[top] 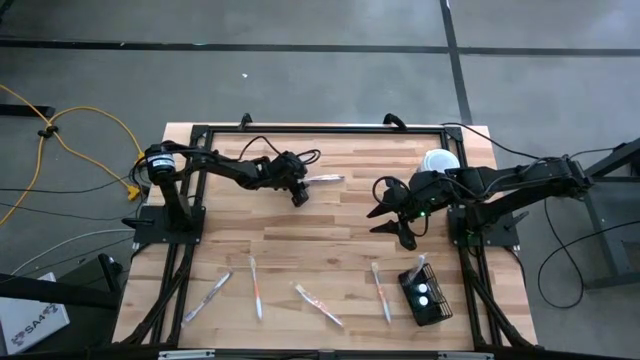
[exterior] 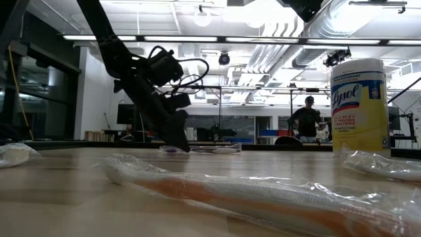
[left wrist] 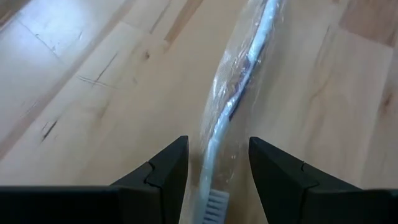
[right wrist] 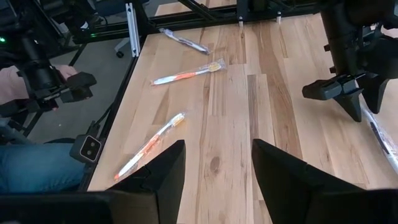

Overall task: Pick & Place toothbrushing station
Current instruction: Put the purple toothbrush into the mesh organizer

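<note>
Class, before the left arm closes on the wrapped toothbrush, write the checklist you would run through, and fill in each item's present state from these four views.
1. Wrapped toothbrush lies between the left gripper's fingers: ok, in the left wrist view.
2. Left gripper open: ok, a gap shows on each side of the wrapper.
3. Fingers low enough to grip: ok; the low view shows them near the table.
4. Right gripper out of the way: ok, open and apart from the left.
5. Black wire-mesh basket reachable at the table's near right corner: ok.
6. Room in the basket: cannot tell; two white things already lie inside.
</note>
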{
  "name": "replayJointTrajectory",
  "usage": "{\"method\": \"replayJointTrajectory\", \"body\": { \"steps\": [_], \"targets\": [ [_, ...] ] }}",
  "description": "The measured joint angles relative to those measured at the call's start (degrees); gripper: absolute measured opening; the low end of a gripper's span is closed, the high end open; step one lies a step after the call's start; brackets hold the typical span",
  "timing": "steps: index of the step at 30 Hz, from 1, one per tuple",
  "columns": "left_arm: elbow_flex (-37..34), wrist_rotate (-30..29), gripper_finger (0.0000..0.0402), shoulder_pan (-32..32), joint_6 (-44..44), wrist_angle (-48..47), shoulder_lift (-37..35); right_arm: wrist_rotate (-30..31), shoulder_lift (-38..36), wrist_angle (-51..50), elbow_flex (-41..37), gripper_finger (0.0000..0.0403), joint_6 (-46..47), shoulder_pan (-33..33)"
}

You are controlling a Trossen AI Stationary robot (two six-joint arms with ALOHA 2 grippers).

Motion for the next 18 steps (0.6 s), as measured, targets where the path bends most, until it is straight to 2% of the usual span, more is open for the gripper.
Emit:
{"method": "replayJointTrajectory", "body": {
  "steps": [7, 14, 18],
  "targets": [
    [0.0, -0.1, 0.0163, 0.2, 1.3, -1.6, -1.2, 0.0, 0.0, 0.0, 0.0, 0.0176, 0.0, 0.0],
    [0.1, 0.0, 0.0163, 1.4, 0.3, -8.5, -2.5, -1.5, 0.0, -0.1, 0.0, 0.0176, 1.3, 0.0],
    [0.1, 0.0, 0.0163, 1.5, 0.4, -9.1, -2.9, -1.4, 0.0, 0.0, 0.0, 0.0176, 1.3, 0.0]
  ]
}}
